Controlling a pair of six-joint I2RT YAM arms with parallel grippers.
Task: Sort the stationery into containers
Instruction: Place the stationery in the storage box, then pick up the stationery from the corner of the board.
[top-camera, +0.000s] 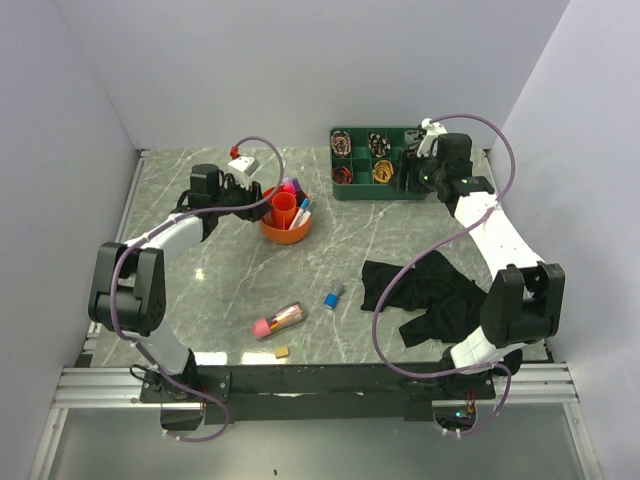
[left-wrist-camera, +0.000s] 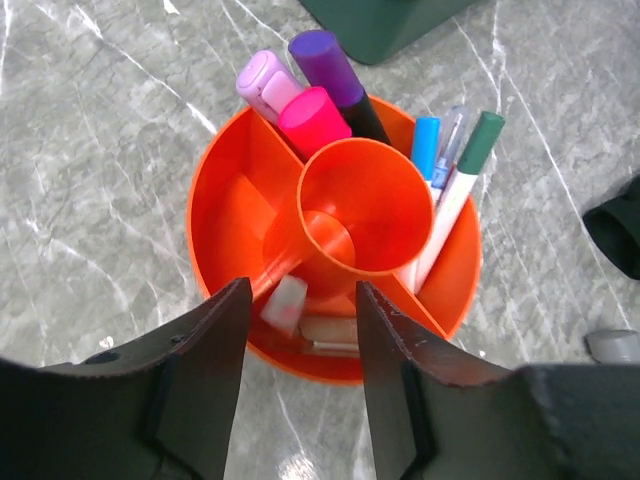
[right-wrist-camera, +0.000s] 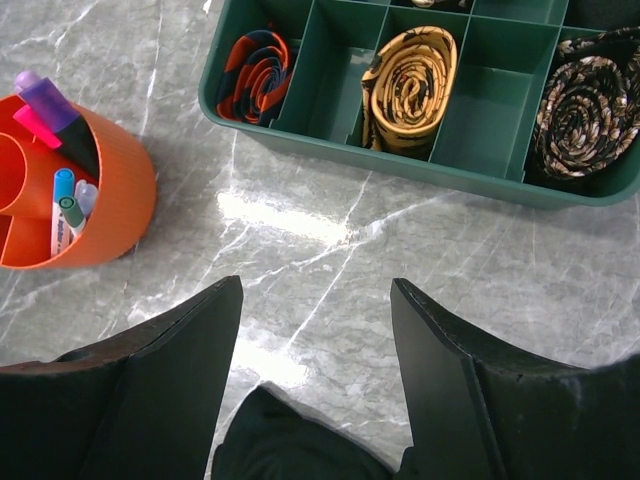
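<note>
The round orange organiser (top-camera: 286, 228) stands at the back centre-left. It holds purple (left-wrist-camera: 330, 60), pink (left-wrist-camera: 315, 115) and lilac (left-wrist-camera: 262, 78) markers and a green-capped white pen (left-wrist-camera: 470, 160). My left gripper (top-camera: 252, 196) is open just above its near rim (left-wrist-camera: 300, 290). A blurred white eraser (left-wrist-camera: 285, 303) and a beige eraser (left-wrist-camera: 330, 330) lie in the near section between the fingers. A pink tube case (top-camera: 279, 320), a blue-capped piece (top-camera: 333, 296) and a beige eraser (top-camera: 282, 351) lie on the table. My right gripper (top-camera: 414, 174) is open and empty (right-wrist-camera: 315, 285).
A green tray (top-camera: 375, 160) of ribbon rolls stands at the back right, beyond my right gripper; its front wall shows in the right wrist view (right-wrist-camera: 400, 165). A black cloth (top-camera: 430, 295) lies crumpled at the right front. The organiser also shows in the right wrist view (right-wrist-camera: 110, 200).
</note>
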